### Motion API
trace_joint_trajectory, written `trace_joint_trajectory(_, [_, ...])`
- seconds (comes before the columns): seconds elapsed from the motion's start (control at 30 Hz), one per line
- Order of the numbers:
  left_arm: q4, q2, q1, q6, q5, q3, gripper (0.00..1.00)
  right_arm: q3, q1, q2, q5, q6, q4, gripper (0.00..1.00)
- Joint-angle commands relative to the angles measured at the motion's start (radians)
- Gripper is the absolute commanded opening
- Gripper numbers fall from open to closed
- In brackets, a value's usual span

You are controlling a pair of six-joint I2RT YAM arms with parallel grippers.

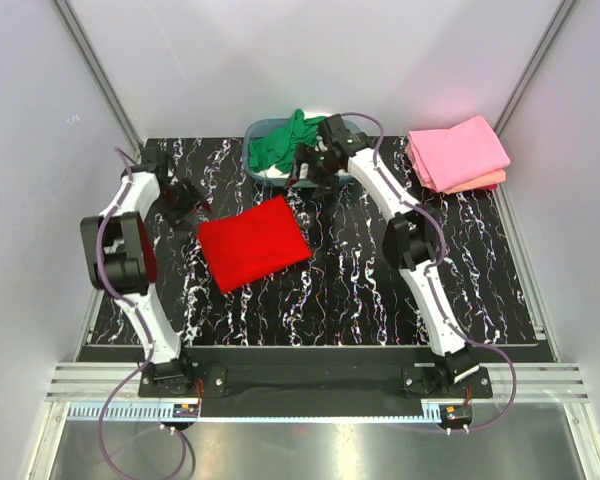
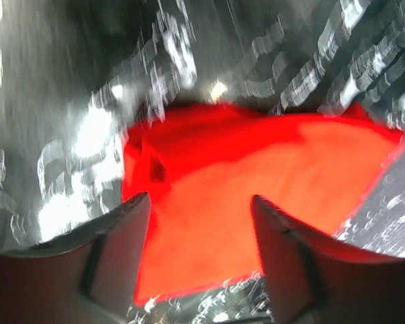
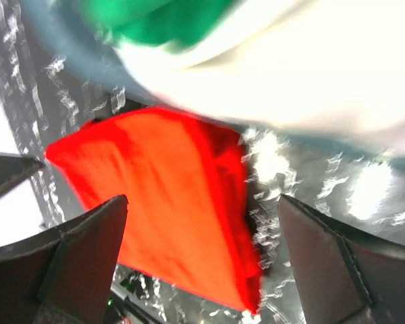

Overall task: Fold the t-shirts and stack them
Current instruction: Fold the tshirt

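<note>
We see the top view bright and sharp; wrist views smear the red t-shirt (image 2: 270, 202), the table (image 2: 88, 135) glaring.

red t-shirt (image 1: 253, 243), green t-shirt (image 1: 278, 148), black white-veined table (image 1: 360, 290)

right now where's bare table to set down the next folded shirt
Bare table between the red shirt and the right arm, and right of that arm below the pink stack. Crowded at the back centre: basket and right gripper.
</note>
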Motion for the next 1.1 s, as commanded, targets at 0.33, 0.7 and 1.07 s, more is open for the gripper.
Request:
trace_joint_trajectory(0.33, [0.009,-0.188,0.024,0.057,-0.129,-0.093,0.90,-0.862,-0.023,-0.590,-0.051,-0.039,0.504,1.00])
trace_joint_trajectory(0.7, [0.204,-0.248,-0.073,0.073,-0.074,-0.210,0.68,-1.071,0.029,-0.503,-0.121,0.003,0.607,0.82])
trace_joint_trajectory(1.07, [0.187,-0.286,-0.131,0.062,-0.059,-0.247,0.66,-1.215,0.118,-0.455,-0.123,0.069,0.682,0.33])
